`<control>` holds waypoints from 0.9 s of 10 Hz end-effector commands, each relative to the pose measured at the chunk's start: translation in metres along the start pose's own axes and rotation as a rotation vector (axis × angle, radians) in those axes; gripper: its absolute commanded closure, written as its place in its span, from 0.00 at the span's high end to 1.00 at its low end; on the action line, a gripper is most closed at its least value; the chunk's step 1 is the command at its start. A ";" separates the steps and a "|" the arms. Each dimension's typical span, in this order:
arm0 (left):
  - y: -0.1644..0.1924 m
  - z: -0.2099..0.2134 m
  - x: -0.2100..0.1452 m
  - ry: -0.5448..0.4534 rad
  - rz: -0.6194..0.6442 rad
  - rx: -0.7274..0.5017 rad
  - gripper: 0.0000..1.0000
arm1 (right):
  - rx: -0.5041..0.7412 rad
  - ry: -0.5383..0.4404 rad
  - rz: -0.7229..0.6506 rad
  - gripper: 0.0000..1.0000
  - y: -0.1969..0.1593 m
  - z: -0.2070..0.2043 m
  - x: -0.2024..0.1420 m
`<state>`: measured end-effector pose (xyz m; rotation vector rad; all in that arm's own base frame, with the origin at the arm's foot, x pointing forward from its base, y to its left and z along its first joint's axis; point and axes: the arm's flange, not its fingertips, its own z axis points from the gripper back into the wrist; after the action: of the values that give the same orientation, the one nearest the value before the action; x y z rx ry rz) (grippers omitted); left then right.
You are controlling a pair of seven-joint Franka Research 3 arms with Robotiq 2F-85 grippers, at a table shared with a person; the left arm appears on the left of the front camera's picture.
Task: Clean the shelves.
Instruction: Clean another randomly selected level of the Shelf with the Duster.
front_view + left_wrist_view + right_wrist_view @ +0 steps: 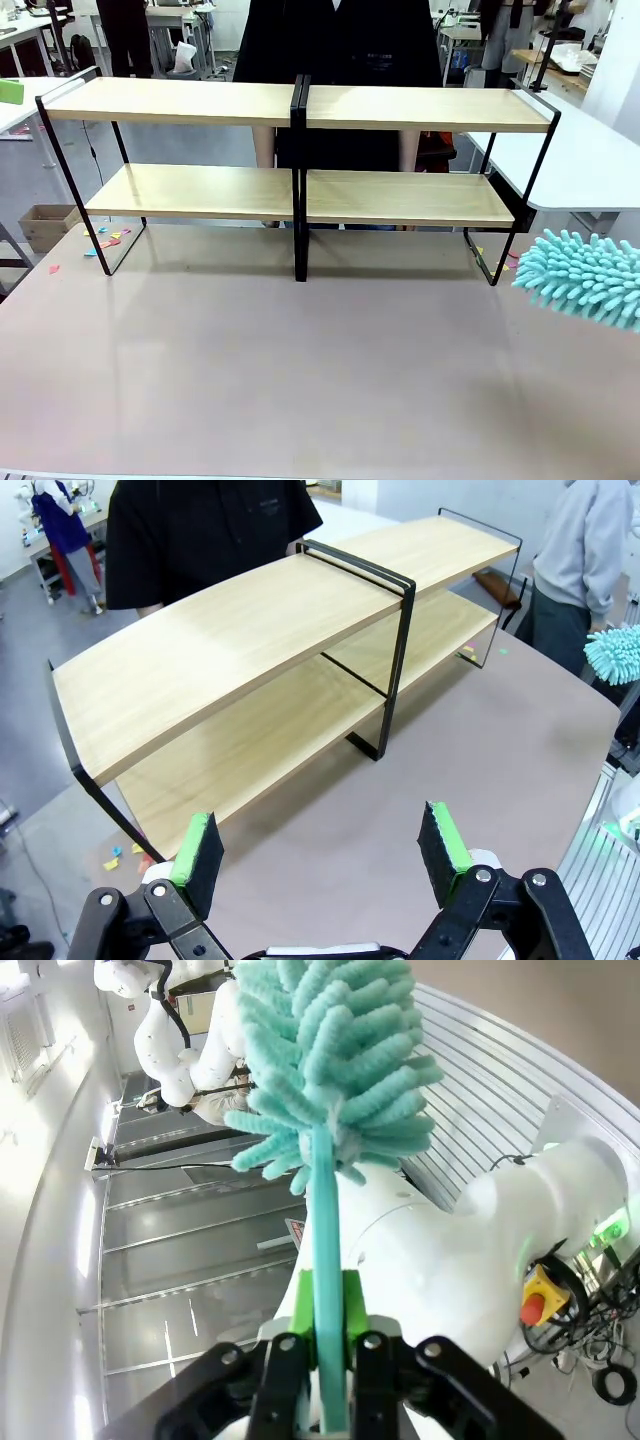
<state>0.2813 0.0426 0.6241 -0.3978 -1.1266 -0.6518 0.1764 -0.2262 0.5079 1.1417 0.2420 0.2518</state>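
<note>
The shelves (300, 105) are two joined two-tier racks of light-wood boards in thin black frames, standing across the far half of the table; from the left wrist they (250, 650) run diagonally. My left gripper (320, 855) hangs open above the tabletop in front of them, with nothing between its green pads. My right gripper (325, 1345) is shut on the handle of a teal fluffy duster (325, 1060). The duster head (585, 275) pokes in at the right edge of the front view, to the right of the shelves and apart from them.
A person in black (340, 40) stands right behind the shelves. Another person in grey (590, 570) stands off the table's end. Coloured paper scraps (105, 240) lie by the left frame leg. A white table (580, 160) lies behind on the right.
</note>
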 end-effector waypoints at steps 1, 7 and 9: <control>0.000 0.000 0.000 0.003 -0.001 -0.004 1.00 | -0.008 0.006 0.017 0.12 0.000 0.001 0.000; 0.000 0.000 0.000 0.003 -0.001 -0.004 1.00 | -0.008 0.006 0.017 0.12 0.000 0.001 0.000; 0.000 0.000 0.000 0.003 -0.001 -0.004 1.00 | -0.008 0.006 0.017 0.12 0.000 0.001 0.000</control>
<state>0.2813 0.0426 0.6241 -0.3978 -1.1266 -0.6518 0.1764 -0.2262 0.5079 1.1417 0.2420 0.2518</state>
